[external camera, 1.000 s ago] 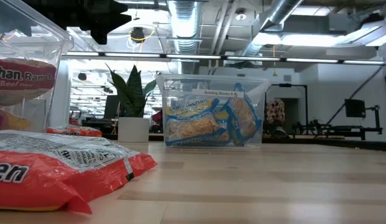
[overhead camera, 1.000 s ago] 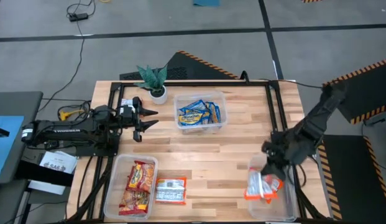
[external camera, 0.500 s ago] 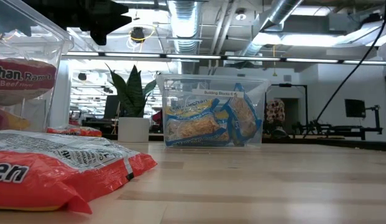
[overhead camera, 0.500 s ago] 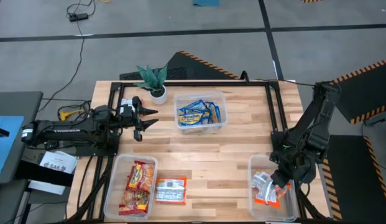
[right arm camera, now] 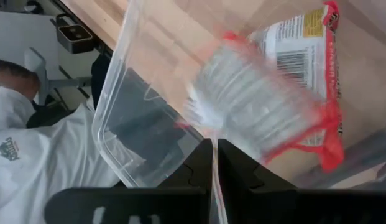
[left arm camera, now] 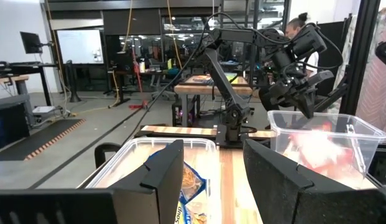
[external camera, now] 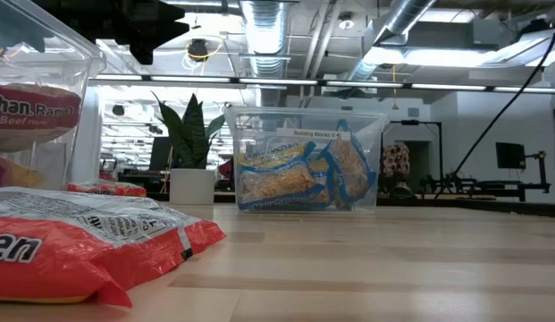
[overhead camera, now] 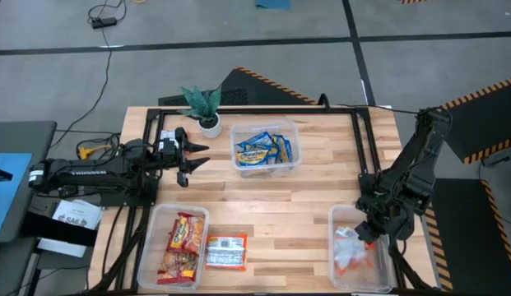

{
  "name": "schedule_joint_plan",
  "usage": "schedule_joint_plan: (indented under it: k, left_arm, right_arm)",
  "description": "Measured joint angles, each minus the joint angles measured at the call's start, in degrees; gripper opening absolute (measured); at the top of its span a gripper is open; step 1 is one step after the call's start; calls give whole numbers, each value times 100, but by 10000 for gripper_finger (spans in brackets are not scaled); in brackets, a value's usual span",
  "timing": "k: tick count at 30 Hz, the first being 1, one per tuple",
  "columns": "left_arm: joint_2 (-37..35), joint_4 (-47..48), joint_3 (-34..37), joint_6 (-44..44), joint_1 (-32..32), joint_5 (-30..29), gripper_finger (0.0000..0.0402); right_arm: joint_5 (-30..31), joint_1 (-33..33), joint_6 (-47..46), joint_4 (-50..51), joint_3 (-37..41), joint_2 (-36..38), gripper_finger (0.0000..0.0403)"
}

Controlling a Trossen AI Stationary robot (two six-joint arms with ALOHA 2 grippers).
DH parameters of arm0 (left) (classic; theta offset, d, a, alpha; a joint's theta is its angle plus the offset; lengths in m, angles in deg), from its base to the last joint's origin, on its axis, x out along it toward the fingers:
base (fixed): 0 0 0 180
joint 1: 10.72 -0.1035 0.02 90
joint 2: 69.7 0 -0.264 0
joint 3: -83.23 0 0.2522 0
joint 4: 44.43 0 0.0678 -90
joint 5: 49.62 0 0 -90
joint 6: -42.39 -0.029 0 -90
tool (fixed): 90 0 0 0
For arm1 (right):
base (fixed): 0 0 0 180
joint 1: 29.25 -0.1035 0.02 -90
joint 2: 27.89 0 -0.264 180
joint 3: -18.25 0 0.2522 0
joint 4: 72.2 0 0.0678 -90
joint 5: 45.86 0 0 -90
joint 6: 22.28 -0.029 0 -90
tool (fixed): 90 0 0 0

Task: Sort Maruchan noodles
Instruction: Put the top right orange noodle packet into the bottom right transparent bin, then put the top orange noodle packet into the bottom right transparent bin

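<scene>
An orange-red and white Maruchan packet (overhead camera: 352, 251) (right arm camera: 273, 106) is inside the clear tub (overhead camera: 336, 215) at the table's near right corner. My right gripper (overhead camera: 369, 233) (right arm camera: 212, 144) hangs just over it, fingers almost together. Blue-and-yellow packets fill the far middle tub (overhead camera: 265, 148) (external camera: 304, 170). Red-and-yellow packets lie in the near left tub (overhead camera: 179, 247). One more packet (overhead camera: 225, 251) lies flat on the table beside that tub. My left gripper (overhead camera: 199, 155) (left arm camera: 230, 162) waits open and level at the table's left side, touching nothing. My right gripper has just let go of the orange-red packet, coming from above and pointing down into the tub. The packet is falling free below the fingers inside the tub; it is blurred, and whether it has reached the bottom does not show.
A small potted plant (overhead camera: 204, 105) (external camera: 189, 143) stands at the far left of the table. A black frame runs along the table's left, far and right sides. Bare wood lies in the middle. A person in a white shirt (right arm camera: 31, 162) is beyond the near right tub.
My right gripper moved toward the table's near right corner and down into the tub, carrying the orange-red packet. The packet hung over the tub's left rim a second ago and is now inside the tub.
</scene>
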Motion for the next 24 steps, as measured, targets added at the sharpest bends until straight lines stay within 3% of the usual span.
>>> schedule_joint_plan:
  k: [6, 14, 18, 24]
  left_arm:
    - [0, 0, 0, -2, 0, 0, 158]
    - [0, 0, 0, -2, 0, 0, 158]
    - [0, -7, 0, -4, 0, 0, 158]
    - [0, -11, 0, -4, 0, 0, 158]
  right_arm:
    - [2, 98, 45, 2, 0, 0, 47]
    - [2, 416, 891, -276, 4, 119, 48]
    - [273, 741, 2133, -992, 4, 361, 48]
    - [1807, 1426, 5096, -1518, 2, 582, 48]
